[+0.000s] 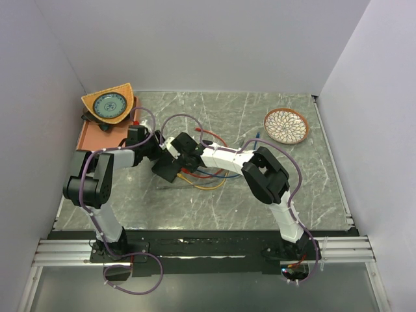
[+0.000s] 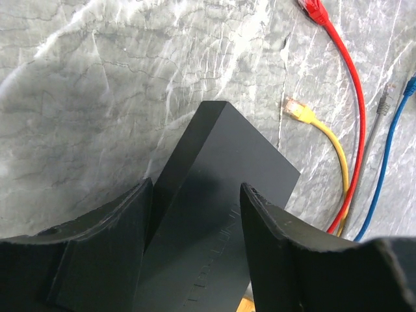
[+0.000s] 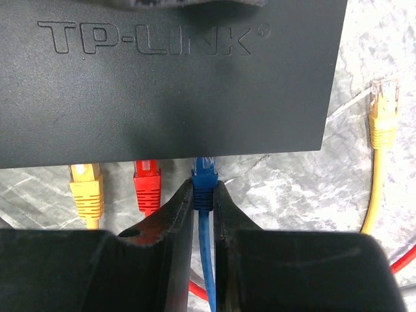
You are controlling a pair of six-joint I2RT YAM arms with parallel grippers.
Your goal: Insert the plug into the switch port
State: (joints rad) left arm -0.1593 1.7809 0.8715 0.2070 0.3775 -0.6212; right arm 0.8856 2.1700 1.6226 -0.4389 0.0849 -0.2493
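Two black fingers (image 3: pixel 175 221) of the right claw (image 3: pixel 203 195) fill the bottom of its own view. They are almost closed and pinch the blue plug (image 3: pixel 205 174) by its back end. Right past the fingertips, the plug's clear nose meets the edge of the black box (image 3: pixel 169 84). The switch port is hidden under that edge, so I cannot tell how far in the plug is. Just left of the claw, a red plug (image 3: pixel 147 185) and then a yellow plug (image 3: pixel 86 192) sit at the same edge. Off to the claw's right, a loose yellow plug (image 3: pixel 383 110) lies on the gray table (image 3: pixel 286 188). In the left wrist view, the left claw (image 2: pixel 195 187) is spread wide, one finger on each side of the black box, closing on it. Ahead and to its right lie a red wire (image 2: pixel 354 97) and a blue wire (image 2: pixel 383 162). From above, both claws meet at the box in the middle of the table — an orange tray (image 1: pixel 88 140) sits just behind the left claw, and a round plate (image 1: pixel 286 125) lies well off beyond the right one.
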